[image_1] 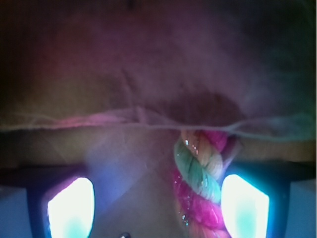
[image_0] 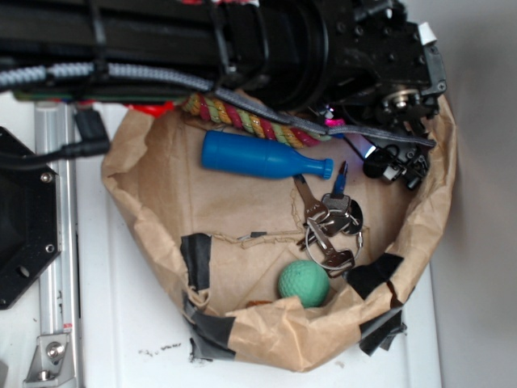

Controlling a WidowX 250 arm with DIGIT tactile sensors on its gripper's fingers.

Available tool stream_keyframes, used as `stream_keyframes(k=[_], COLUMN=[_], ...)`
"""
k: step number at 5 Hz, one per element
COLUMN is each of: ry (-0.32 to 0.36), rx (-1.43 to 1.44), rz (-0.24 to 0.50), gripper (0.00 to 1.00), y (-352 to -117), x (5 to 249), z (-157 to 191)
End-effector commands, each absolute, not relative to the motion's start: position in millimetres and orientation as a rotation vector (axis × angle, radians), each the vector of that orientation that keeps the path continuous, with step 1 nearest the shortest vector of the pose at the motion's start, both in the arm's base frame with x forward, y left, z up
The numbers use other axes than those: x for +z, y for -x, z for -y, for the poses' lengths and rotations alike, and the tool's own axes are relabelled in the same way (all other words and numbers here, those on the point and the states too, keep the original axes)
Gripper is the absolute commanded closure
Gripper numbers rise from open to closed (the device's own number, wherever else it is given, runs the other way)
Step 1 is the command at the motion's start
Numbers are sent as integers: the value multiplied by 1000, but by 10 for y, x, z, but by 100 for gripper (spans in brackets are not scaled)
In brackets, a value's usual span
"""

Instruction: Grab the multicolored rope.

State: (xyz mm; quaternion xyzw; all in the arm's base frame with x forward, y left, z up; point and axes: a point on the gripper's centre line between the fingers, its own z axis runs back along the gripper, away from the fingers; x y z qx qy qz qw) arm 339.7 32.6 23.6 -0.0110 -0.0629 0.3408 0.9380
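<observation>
Cotton multicolored rope (image_1: pixel 200 173): soft, light, bendy. Gripper (image_1: pixel 158 208) fingers apart; rope seen by right finger. Best grabbed mid-twist.

Probably a robotics lab bench: a black robot arm (image_0: pixel 266 40) reaches over a taped paper bag (image_0: pixel 266 339) on a white table (image_0: pixel 113 339), an aluminium rail (image_0: pixel 52 242) left of the bag.

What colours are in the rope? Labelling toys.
Red, yellow, pale green and orange twisted strands in the multicolored rope; clearest in the exterior view.
</observation>
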Motion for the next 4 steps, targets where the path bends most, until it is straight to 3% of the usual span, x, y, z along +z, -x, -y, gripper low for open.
stream_keyframes(k=[1, 3, 4], ry=[28, 45, 44], rx=[623, 582, 530], rz=[98, 67, 53], gripper=[100, 100, 100], y=[-3171, -2820, -2812], x=[96, -33, -26], z=[-50, -34, -18])
